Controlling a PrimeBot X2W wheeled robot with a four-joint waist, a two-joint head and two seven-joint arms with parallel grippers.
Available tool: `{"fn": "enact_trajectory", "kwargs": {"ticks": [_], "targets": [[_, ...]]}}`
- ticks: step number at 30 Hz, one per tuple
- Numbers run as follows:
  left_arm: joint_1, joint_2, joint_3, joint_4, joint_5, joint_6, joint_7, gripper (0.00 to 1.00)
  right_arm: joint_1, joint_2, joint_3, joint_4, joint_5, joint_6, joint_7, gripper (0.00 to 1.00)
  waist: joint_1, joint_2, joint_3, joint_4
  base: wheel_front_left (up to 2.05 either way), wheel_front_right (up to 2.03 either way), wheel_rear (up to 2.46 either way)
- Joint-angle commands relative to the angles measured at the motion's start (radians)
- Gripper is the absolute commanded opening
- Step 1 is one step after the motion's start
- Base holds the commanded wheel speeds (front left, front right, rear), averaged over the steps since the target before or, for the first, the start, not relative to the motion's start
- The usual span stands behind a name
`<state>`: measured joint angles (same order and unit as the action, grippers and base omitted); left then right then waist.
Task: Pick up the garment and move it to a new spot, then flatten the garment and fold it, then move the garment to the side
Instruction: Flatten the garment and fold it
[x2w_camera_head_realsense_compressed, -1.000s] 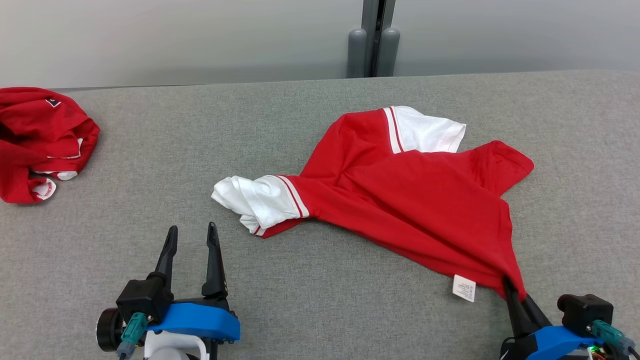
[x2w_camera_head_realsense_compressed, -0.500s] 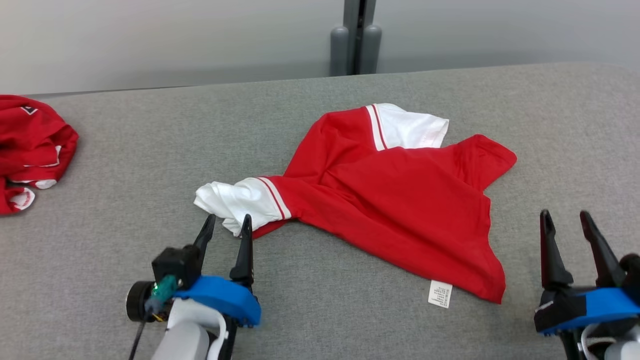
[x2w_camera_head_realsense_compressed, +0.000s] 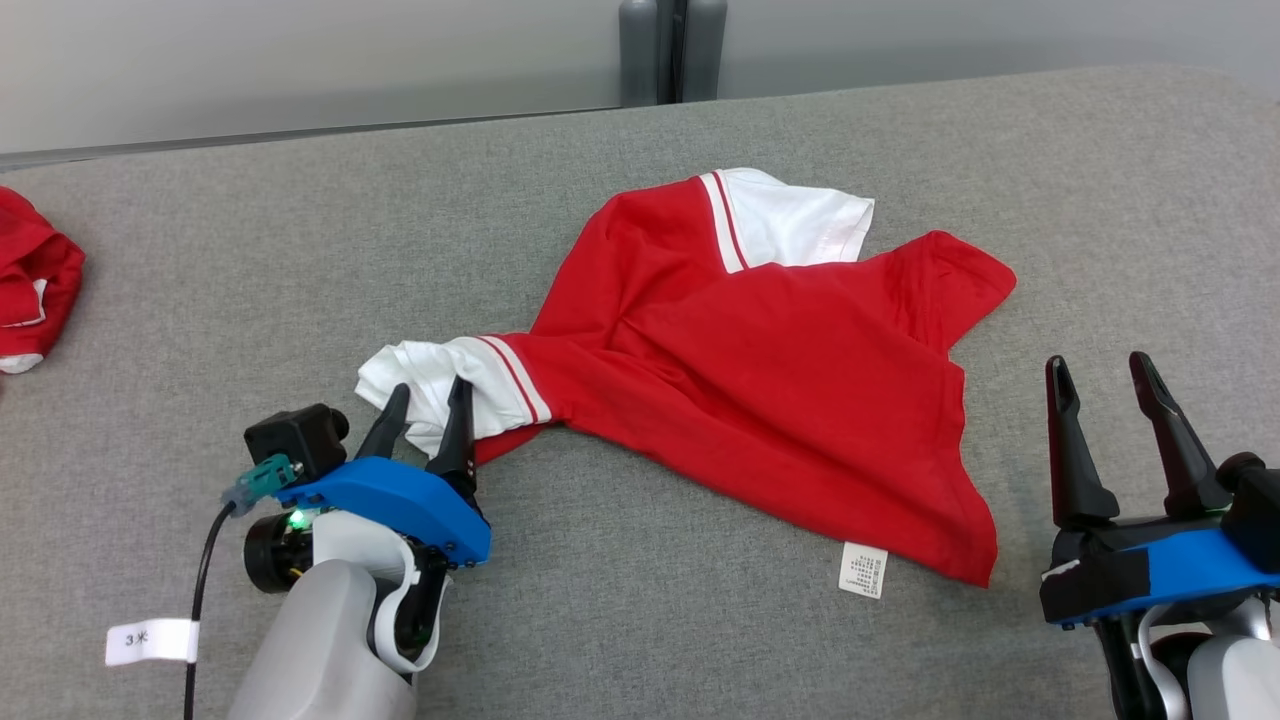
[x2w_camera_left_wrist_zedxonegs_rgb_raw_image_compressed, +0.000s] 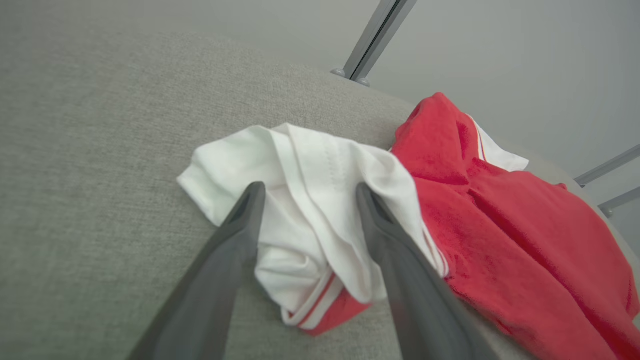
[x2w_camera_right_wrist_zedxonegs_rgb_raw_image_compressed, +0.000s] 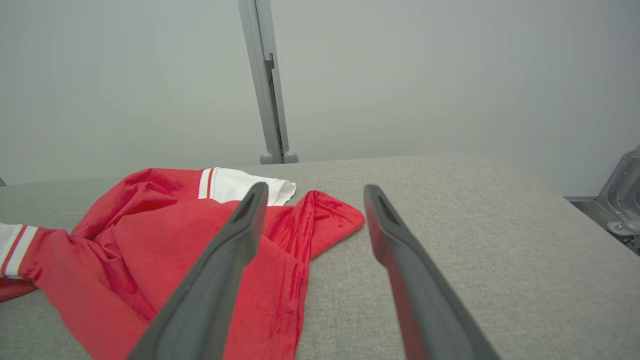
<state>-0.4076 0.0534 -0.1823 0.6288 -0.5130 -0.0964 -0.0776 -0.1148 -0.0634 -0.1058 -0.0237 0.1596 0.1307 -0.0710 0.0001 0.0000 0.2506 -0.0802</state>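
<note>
Flattening appears to be the step in hand. The shirt lies near the middle of the worktop, partly spread, its body creased and one corner turned over at the far right.

The left pincer stands with its jaws apart, one finger on each side of the bunched near sleeve, tips over the cloth. Nothing is clamped. The right pincer is likewise apart and empty, and hovers just right of the shirt, clear of the hem corner.

Recommended procedure:
1. Close the left pincer on the cuff edge alone, not on a wad of layers.
2. Draw outward and low along the worktop, so the sleeve unrolls rather than lifts.
3. Bring the right pincer to the hem corner beside the care label and pull evenly against the left to clear the diagonal creases.

Materials: the shirt is a soft, limp, matte red knit. Its sleeves are white, with a red-and-white stripe at the seam. The near sleeve sits in loose rolls, while the far sleeve lies flat. The worktop is covered in a coarse grey weave that will probably grip the cloth, so long drags may bunch it.

A second red garment lies heaped at the far left edge, well apart.
</note>
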Motion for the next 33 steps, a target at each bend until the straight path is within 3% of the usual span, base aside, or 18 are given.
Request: {"fn": "enact_trajectory", "kwargs": {"ticks": [1,5,6,8,10,13,16,27,32,33], "targets": [[-0.021,-0.002,-0.011,0.002,-0.049,-0.013,0.017,1.0,-0.007,0.003,-0.002,0.004,-0.004,0.0,-0.004,1.0,-0.0001,0.0,0.002,0.001,0.0,0.0,0.0],[-0.032,-0.003,-0.056,0.014,-0.114,-0.026,0.067,1.0,-0.013,0.005,0.006,0.017,-0.005,0.0,-0.008,1.0,-0.0001,0.0,-0.002,0.002,0.0,0.0,0.0],[-0.034,-0.003,-0.067,0.017,-0.118,-0.027,0.074,0.89,-0.015,0.005,0.009,0.02,-0.005,0.0,-0.009,1.0,-0.0001,0.0,-0.003,0.002,0.0,0.0,0.0],[-0.03,-0.003,-0.09,0.026,-0.128,-0.027,0.09,0.49,-0.017,0.006,0.012,0.025,-0.004,0.0,-0.012,1.0,-0.0001,0.0,-0.007,0.002,0.0,0.0,0.0],[-0.029,-0.003,-0.109,0.025,-0.13,-0.028,0.088,0.4,-0.019,0.006,0.016,0.028,-0.001,0.0,-0.02,1.0,-0.0001,0.0,-0.01,0.003,0.0,0.0,0.0],[-0.032,-0.003,-0.119,0.013,-0.116,-0.022,0.049,0.15,-0.018,0.007,0.015,0.032,-0.001,0.0,-0.03,1.0,-0.0001,0.0,-0.017,0.005,0.0,0.0,0.0],[-0.036,0.007,-0.124,-0.008,-0.088,-0.003,-0.008,0.02,-0.01,0.007,0.006,0.038,-0.003,0.0,-0.036,1.0,-0.0001,0.0,-0.027,0.014,0.0,0.0,0.0],[0.144,0.119,-0.236,-0.203,0.114,0.054,-0.155,0.0,0.042,0.01,0.002,0.066,-0.009,0.0,-0.049,1.0,-0.0001,0.0,-0.081,0.085,0.0,0.0,0.0],[0.255,0.109,-0.265,-0.231,0.117,0.067,-0.163,0.0,0.057,0.011,0.003,0.087,-0.007,0.0,-0.057,1.0,-0.0001,0.0,-0.093,0.1,0.0,0.0,0.0],[0.294,0.103,-0.282,-0.224,0.122,0.068,-0.163,0.09,0.062,0.012,0.004,0.097,-0.003,0.0,-0.061,1.0,-0.0001,0.0,-0.098,0.104,0.0,0.0,0.0]]}}
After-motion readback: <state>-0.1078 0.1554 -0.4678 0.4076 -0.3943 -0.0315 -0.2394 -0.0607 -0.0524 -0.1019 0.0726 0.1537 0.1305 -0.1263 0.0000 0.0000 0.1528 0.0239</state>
